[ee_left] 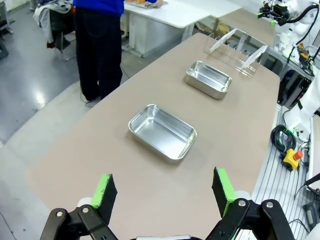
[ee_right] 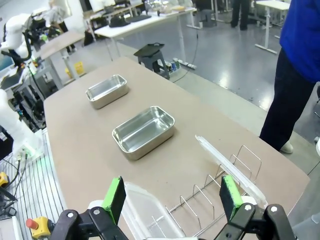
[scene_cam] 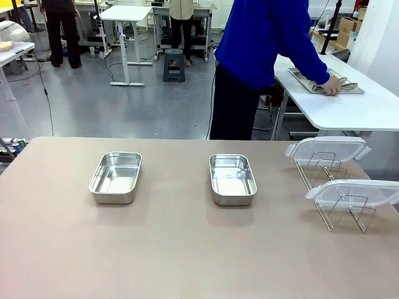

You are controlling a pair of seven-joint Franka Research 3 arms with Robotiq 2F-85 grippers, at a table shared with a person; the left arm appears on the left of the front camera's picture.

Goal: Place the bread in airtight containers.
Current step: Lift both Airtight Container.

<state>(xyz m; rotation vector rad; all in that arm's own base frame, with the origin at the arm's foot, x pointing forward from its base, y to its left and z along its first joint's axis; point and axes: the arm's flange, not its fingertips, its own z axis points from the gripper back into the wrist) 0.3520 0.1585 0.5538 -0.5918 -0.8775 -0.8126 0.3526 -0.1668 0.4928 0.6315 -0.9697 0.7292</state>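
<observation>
Two steel containers sit open side up and empty on the brown table (scene_cam: 187, 255): the left container (scene_cam: 116, 177) and the right container (scene_cam: 232, 179). They are well apart, side by side, and closer to the far edge than to the near one. Each has its long axis running from the robot's side toward the far side, with a short end facing each of those edges. Bare table lies between them, and a broad open stretch runs from them to the near edge and out to the left edge. Near the right edge stands one wire rack (ee_right: 210, 192) with two clear lids in it, one (scene_cam: 327, 149) behind the other (scene_cam: 355, 193), both standing tilted; the right container is the nearer to it. The left claw (ee_left: 164, 190) hangs above the table's end, released and with nothing between its green pads; the right claw (ee_right: 172, 196) hangs over the rack, also released and bare. Beyond the far edge one person (scene_cam: 262, 50) in blue leans to a white table (scene_cam: 368, 109), a hand (scene_cam: 331, 88) on a flat tray (scene_cam: 305, 80). In the left wrist view a golden-brown patch (ee_left: 145, 3) shows there, too small to tell.
</observation>
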